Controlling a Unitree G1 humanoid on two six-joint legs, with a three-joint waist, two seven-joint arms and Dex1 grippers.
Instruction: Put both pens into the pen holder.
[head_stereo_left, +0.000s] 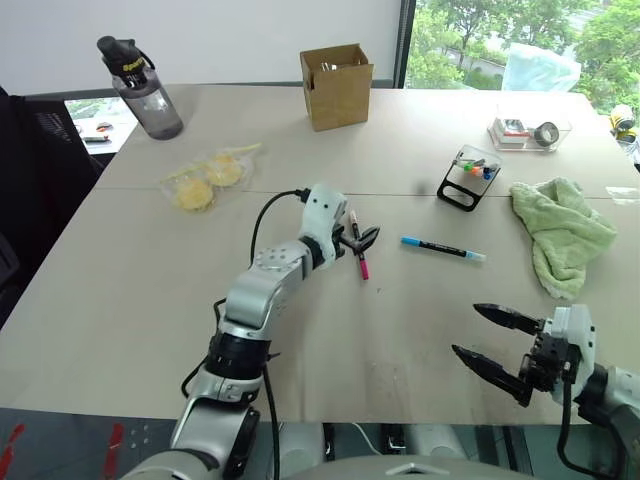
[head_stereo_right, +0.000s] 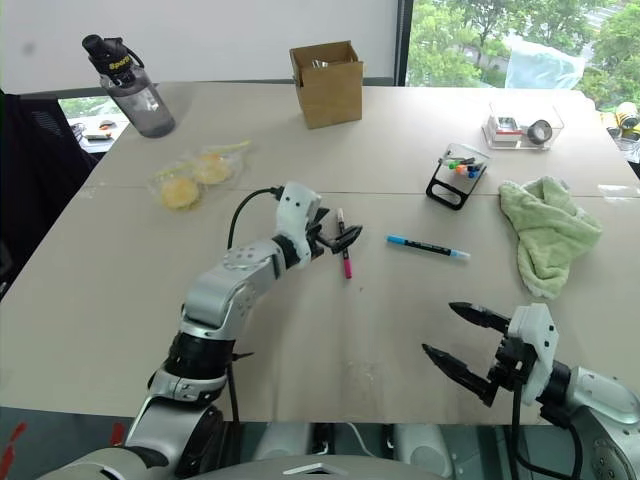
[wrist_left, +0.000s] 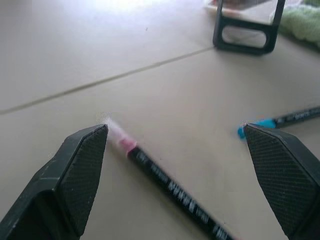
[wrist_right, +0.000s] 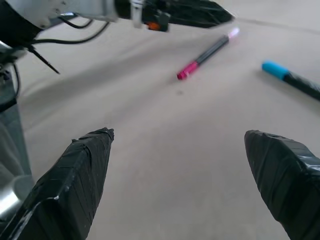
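The pink-capped pen (head_stereo_left: 358, 250) lies flat on the table near the middle. My left gripper (head_stereo_left: 362, 240) hovers just over its upper half, open, and the pen (wrist_left: 170, 187) lies on the table between the two fingers, not gripped. The blue-capped pen (head_stereo_left: 442, 248) lies flat a little to the right. Farther back and to the right stands the pen holder (head_stereo_left: 470, 178), a small black slanted stand with colourful tips inside. Near the table's front right edge my right gripper (head_stereo_left: 467, 330) is open and holds nothing, with both pens (wrist_right: 205, 52) ahead of it.
A green cloth (head_stereo_left: 562, 232) lies right of the holder. A brown cardboard box (head_stereo_left: 336, 85) and a clear tray (head_stereo_left: 528, 130) stand at the back. A dark water bottle (head_stereo_left: 140, 88) stands back left, with a plastic bag of yellow items (head_stereo_left: 205, 180) nearby.
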